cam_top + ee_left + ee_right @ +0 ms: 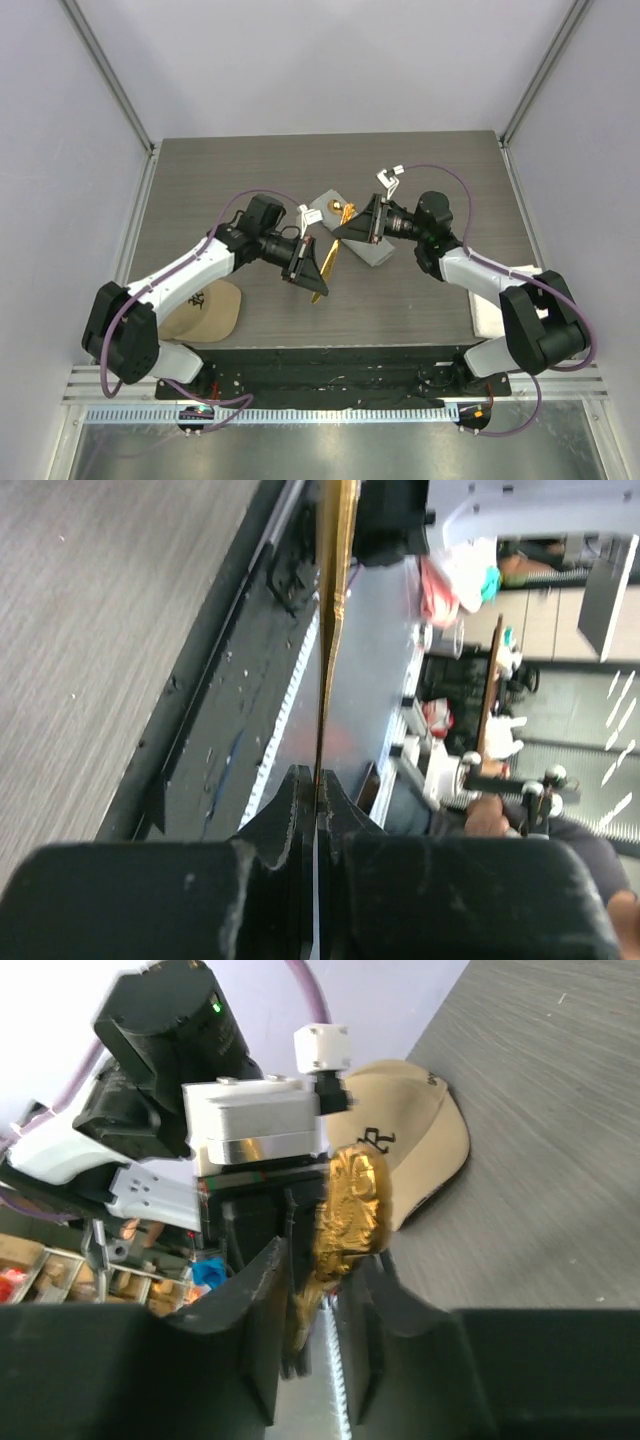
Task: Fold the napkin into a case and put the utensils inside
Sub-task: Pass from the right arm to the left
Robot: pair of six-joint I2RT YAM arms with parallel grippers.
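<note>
A gold knife [329, 257] hangs in the air between both arms at mid-table. My left gripper [308, 268] is shut on its thin blade [335, 580], which runs straight out from the closed fingertips [300, 790]. My right gripper [350, 228] is open around the handle end. The handle [350, 1210] sits in the gap between its fingers [262, 1290], and the left finger stands clear of it. The light grey napkin [372, 252] lies folded as a narrow strip on the table under the right gripper, partly hidden by it.
A tan cap with a black emblem [205, 310] lies near the left arm's base and also shows as the cap [425, 1135] behind the knife. A white towel [488, 318] sits at the right front by the right arm. The dark wood table [240, 180] has walls around it.
</note>
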